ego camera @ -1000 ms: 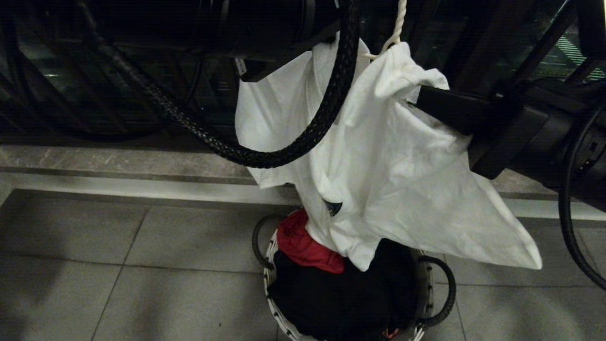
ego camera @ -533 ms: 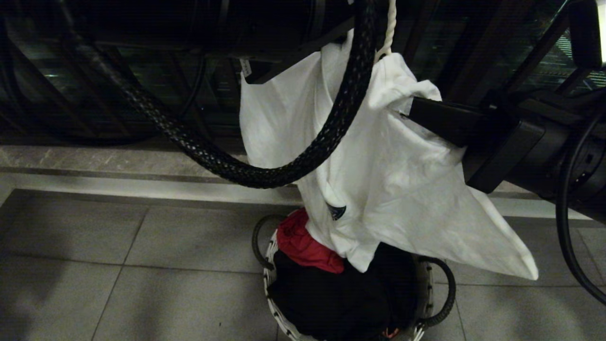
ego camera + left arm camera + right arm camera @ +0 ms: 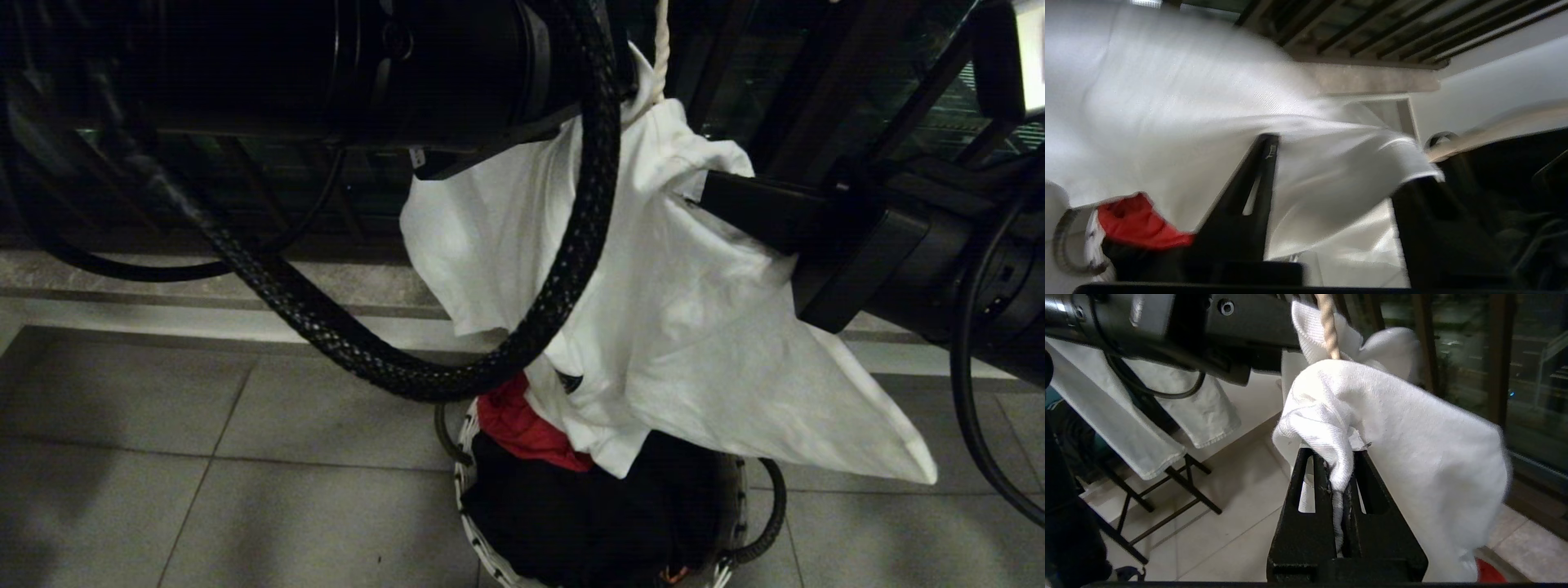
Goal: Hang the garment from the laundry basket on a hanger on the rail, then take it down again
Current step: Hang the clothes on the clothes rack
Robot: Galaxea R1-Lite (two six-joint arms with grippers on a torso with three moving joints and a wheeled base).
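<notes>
The garment point(image 3: 694, 310), a white T-shirt, hangs bunched above the laundry basket point(image 3: 465, 465), its lower hem touching the basket's contents. At its top is the twisted white neck of the hanger point(image 3: 660, 41), also shown in the right wrist view point(image 3: 1327, 326). My right gripper point(image 3: 706, 192) reaches in from the right and is shut on a fold of the shirt point(image 3: 1335, 457). The left gripper point(image 3: 1341, 163) is open, with loose shirt cloth lying between and over its fingers. The rail is out of view.
The basket holds a red cloth point(image 3: 514, 420) and dark clothing point(image 3: 588, 506). My left arm's braided cable point(image 3: 571, 245) loops in front of the shirt. A stone ledge point(image 3: 204, 282) and dark balcony bars lie behind. Pale cloth point(image 3: 1147, 428) hangs over a black folding rack.
The left gripper has opened and let go of the shirt. The left arm and its cable loop have sunk lower in view. The right gripper keeps its hold.
</notes>
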